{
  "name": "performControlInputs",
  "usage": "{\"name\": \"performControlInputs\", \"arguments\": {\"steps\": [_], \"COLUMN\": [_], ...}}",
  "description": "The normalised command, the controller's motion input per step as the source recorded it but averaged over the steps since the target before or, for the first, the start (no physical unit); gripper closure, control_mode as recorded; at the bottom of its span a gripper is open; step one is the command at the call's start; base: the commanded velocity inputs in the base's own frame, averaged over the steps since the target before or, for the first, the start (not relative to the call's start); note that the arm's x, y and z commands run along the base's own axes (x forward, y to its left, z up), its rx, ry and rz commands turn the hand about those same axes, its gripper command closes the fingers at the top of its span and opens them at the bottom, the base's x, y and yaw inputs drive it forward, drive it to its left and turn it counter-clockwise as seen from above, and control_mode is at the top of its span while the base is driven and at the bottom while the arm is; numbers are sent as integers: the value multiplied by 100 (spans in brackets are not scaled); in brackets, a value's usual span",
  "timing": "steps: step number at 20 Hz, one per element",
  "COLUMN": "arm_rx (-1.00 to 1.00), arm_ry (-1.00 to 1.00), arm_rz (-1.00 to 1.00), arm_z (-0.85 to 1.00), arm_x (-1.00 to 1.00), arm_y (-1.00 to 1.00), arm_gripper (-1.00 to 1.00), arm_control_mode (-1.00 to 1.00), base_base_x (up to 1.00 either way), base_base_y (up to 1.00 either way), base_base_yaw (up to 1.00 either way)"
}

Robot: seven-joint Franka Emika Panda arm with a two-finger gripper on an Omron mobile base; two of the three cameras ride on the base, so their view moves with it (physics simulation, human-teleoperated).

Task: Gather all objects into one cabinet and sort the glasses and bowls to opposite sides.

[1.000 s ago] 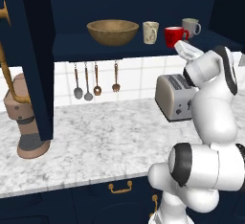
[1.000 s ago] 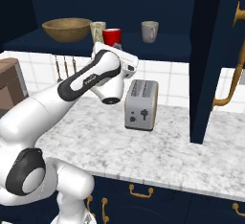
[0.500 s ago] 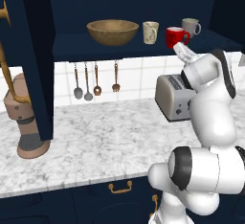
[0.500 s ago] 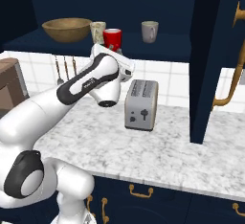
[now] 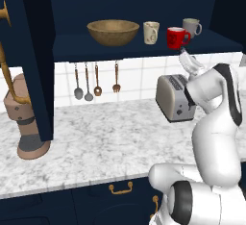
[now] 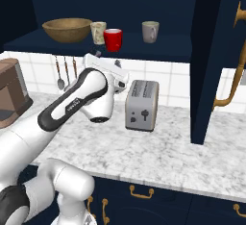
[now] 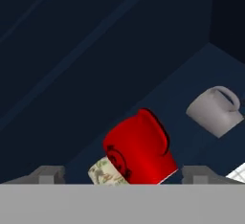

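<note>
Cups and bowl already stand together on the cabinet shelf (image 5: 72,46), and the sorting looks settled too. Nearest the shelf's front edge is the red cup (image 5: 177,37), with the gripper (image 7: 122,173) just below and in front of it; in the hand view its fingertips (image 7: 48,175) stand wide apart on either side of the cup, holding nothing. Just left sits the cream mug (image 5: 151,32), close beside the red one. The grey mug (image 5: 191,27) stands further back toward the right end, and the bowl (image 5: 113,31) occupies the left part of the shelf. If the red cup is to be shifted, I judge the hand should rise squarely to it, keeping the left finger out of the cream mug, and close on the body rather than the handle.
</note>
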Motion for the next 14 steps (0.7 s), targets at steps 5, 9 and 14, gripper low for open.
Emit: {"name": "performControlInputs", "arguments": {"steps": [5,9,14], "arm_rx": [0,0,0], "arm_ry": [1,10,25], "arm_rz": [7,4,1], "arm_z": [0,0,7], "arm_x": [-100,-100,-65], "arm_y": [0,0,0], "arm_gripper": [-100,-100,-100], "arm_control_mode": [-100,-100,-100], "base_base_x": [0,0,0], "base_base_y": [0,0,0], "base_base_yaw": [0,0,0]}}
